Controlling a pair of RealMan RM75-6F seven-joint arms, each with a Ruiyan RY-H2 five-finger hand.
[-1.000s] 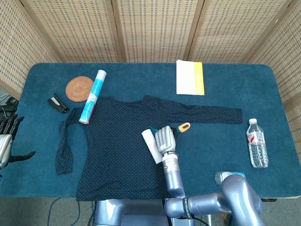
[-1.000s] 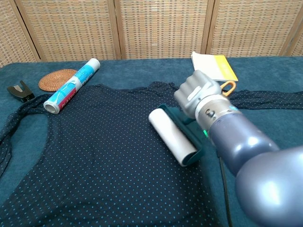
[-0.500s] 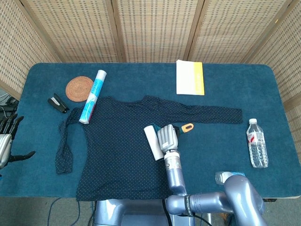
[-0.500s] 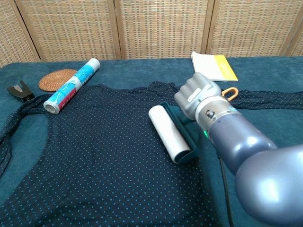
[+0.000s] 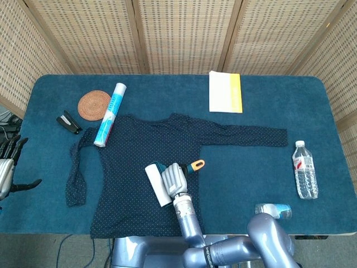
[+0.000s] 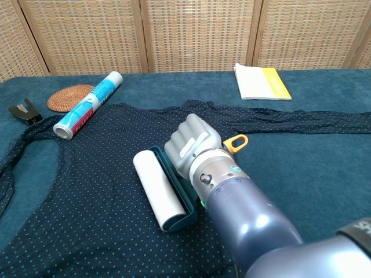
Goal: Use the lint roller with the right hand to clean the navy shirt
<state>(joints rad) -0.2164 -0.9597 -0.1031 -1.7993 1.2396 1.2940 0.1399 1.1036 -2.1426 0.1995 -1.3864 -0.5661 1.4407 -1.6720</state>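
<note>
The navy dotted shirt point(image 5: 139, 167) point(image 6: 87, 191) lies spread flat on the blue table, one sleeve stretched out to the right. My right hand point(image 5: 173, 178) point(image 6: 193, 145) grips the lint roller's handle, whose orange end point(image 5: 197, 164) point(image 6: 236, 142) sticks out behind the fist. The white roller point(image 5: 155, 185) point(image 6: 157, 190) in its teal frame lies on the shirt's middle, left of the hand. At the far left edge of the head view, off the table, my left hand point(image 5: 8, 162) hangs with its fingers apart and holds nothing.
A blue-and-white tube point(image 5: 110, 113) point(image 6: 88, 104) lies across the shirt's left shoulder, beside a woven coaster point(image 5: 93, 104) and a black stapler point(image 5: 68, 121). A white-and-yellow booklet point(image 5: 225, 92) sits at the back. Two water bottles point(image 5: 304, 169) point(image 5: 273, 210) lie at right.
My right hand has dragged the roller leftward and toward the front edge across the shirt. The left hand has not moved.
</note>
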